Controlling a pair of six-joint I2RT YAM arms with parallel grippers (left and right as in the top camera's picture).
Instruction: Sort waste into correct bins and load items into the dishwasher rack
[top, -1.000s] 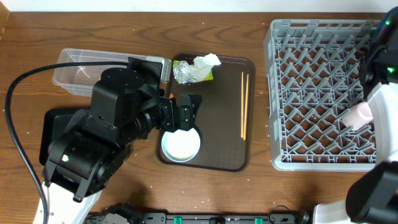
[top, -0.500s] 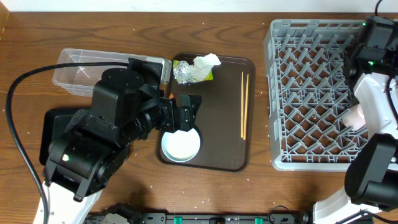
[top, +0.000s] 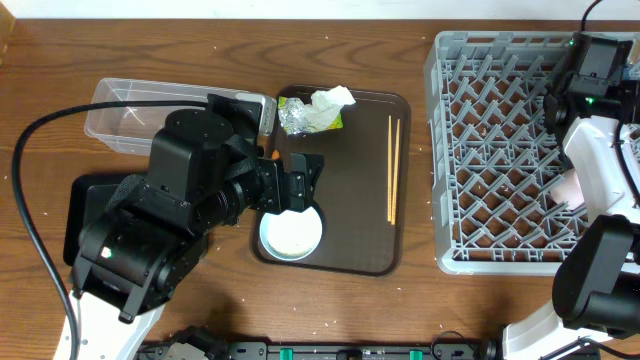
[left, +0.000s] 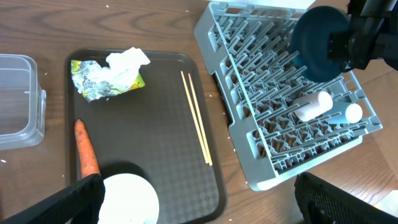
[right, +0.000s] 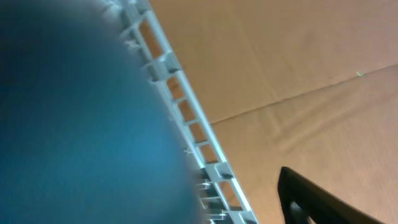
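Having moved a little, right claw (left: 347, 46) meets the large dark blue bowl (left: 318, 43), seemingly racked on edge in the grey lattice plastic rack (left: 261, 124); its grip I cannot tell. Left claw (top: 302, 180) open.

The serving tray (top: 355, 215) lies mid-table, with the tub (top: 120, 115) off its far left corner, the shallow tray (top: 76, 200) in front of that tub, and the dishwasher rack (top: 500, 150) to its right. On the serving tray, the tissue (top: 332, 100) sits at the far edge touching the wrapper (top: 295, 120) on its left. The carrot (left: 87, 149) lies along the left edge, the small bowl (top: 291, 235) in the near left corner, and the chopsticks (top: 392, 168) side by side towards the right edge. In the rack, one cup (left: 314, 104) and a second cup (left: 352, 113) lie just beside each other on the right side, and the large bowl (left: 320, 43) stands on edge behind them, apparently among the pegs.
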